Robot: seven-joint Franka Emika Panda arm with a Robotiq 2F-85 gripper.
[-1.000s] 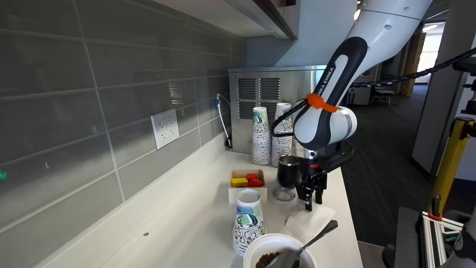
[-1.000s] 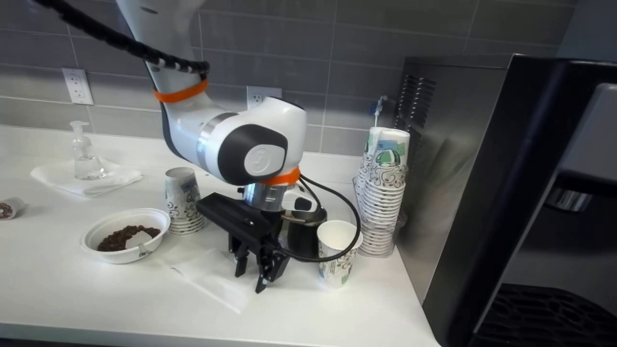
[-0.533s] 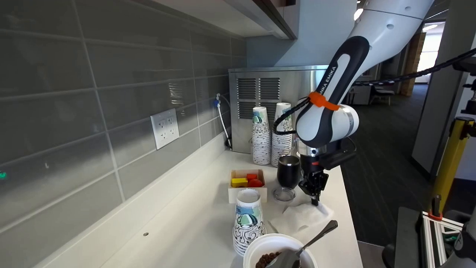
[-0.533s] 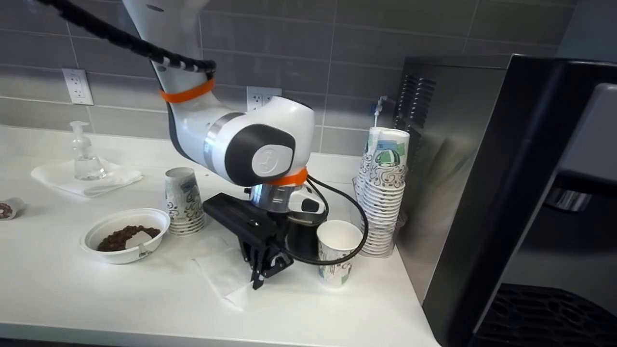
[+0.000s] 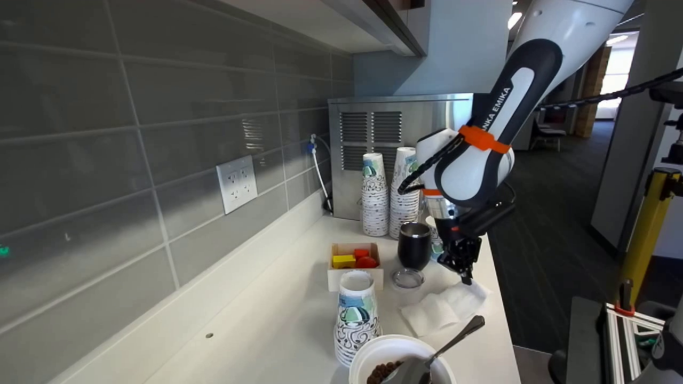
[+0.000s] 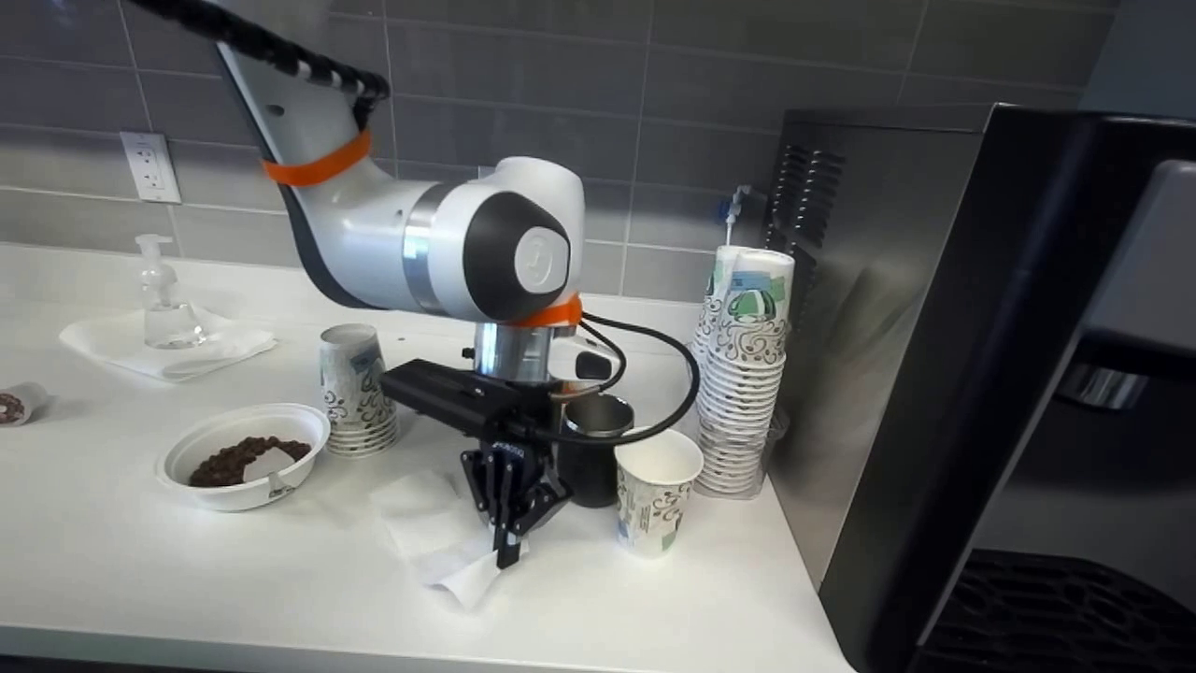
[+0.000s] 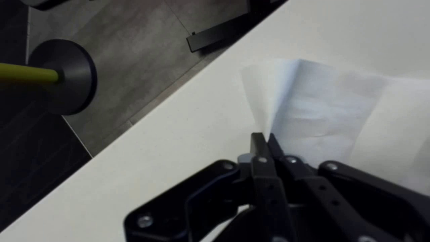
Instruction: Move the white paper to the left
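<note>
The white paper (image 5: 431,313) lies creased on the counter in both exterior views, near the open front edge. My gripper (image 6: 506,559) comes down at a slant over its near end, jaws together. In the wrist view, a raised fold of the white paper (image 7: 322,114) runs in between the two fingertips of the gripper (image 7: 267,137), which pinch it. The rest of the sheet spreads flat to the right there, running out of that view. Part of the paper behind the fingers is hidden in an exterior view.
A white bowl (image 6: 177,467) with brown cereal and a spoon (image 5: 459,337) stands beside the paper. Close to the gripper are a black tumbler (image 5: 414,248), a clear lid (image 5: 408,278) and a paper cup (image 6: 659,495). A short cup stack (image 5: 356,320) stands nearer the wall.
The jaws went from open to shut, gathering the paper into a fold between them. With the paper pinched, the gripper has shifted slightly towards the counter's front edge, and the arm has tilted.
</note>
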